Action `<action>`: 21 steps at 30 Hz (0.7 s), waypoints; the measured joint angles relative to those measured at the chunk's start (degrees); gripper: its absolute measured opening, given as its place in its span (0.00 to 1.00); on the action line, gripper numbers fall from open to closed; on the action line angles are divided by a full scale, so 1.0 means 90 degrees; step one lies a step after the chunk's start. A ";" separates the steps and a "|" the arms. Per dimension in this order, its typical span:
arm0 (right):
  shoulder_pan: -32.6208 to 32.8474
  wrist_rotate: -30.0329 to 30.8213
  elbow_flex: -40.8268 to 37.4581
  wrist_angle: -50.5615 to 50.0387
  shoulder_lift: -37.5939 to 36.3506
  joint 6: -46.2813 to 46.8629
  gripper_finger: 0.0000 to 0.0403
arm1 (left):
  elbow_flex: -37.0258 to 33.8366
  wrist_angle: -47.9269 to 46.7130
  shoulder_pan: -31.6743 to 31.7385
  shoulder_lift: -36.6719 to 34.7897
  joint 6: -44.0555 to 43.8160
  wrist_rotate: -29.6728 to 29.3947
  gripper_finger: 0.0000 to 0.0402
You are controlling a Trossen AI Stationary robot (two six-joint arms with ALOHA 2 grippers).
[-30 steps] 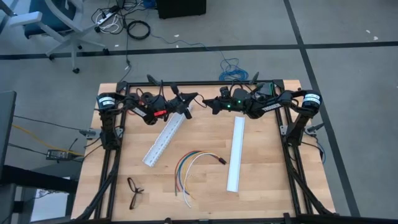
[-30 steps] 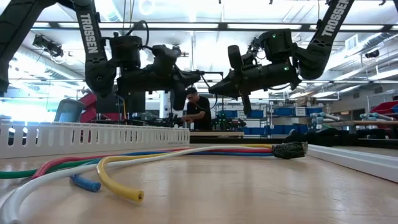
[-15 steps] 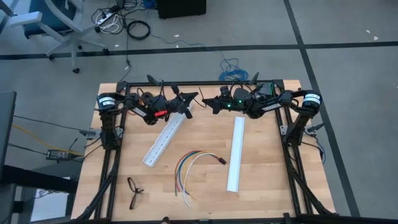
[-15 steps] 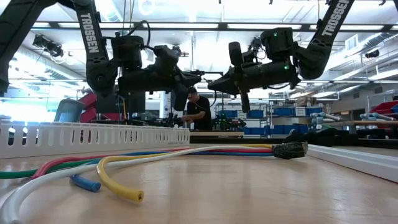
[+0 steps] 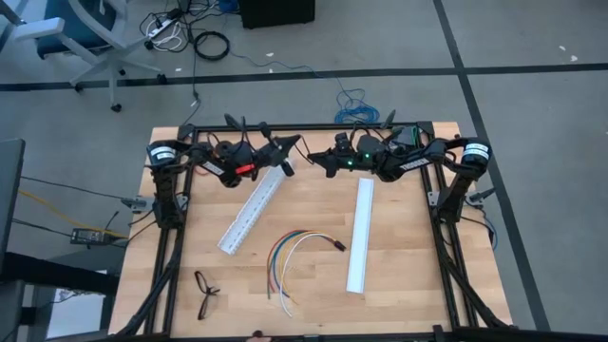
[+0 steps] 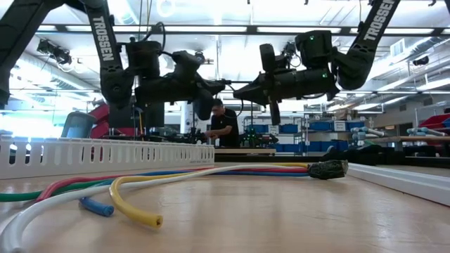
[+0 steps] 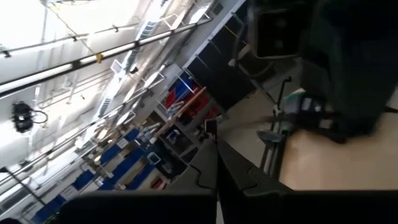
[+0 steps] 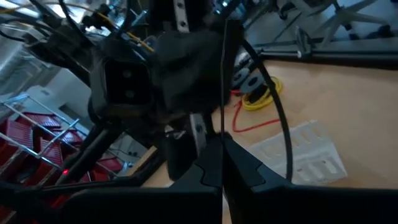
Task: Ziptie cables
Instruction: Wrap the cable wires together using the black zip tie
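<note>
Cables lie mid-tabotop, curving toward the front edge, connector end pointing right. Left gripper and right gripper, both closed and holding a black zip tie between them, hang at rear; right arm slightly nearer.
</note>
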 joint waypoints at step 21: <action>0.0097 0.0063 0.0000 0.0053 -0.0002 -0.0161 0.00 | 0.0116 -0.0086 -0.0029 0.0000 -0.0001 -0.0051 0.00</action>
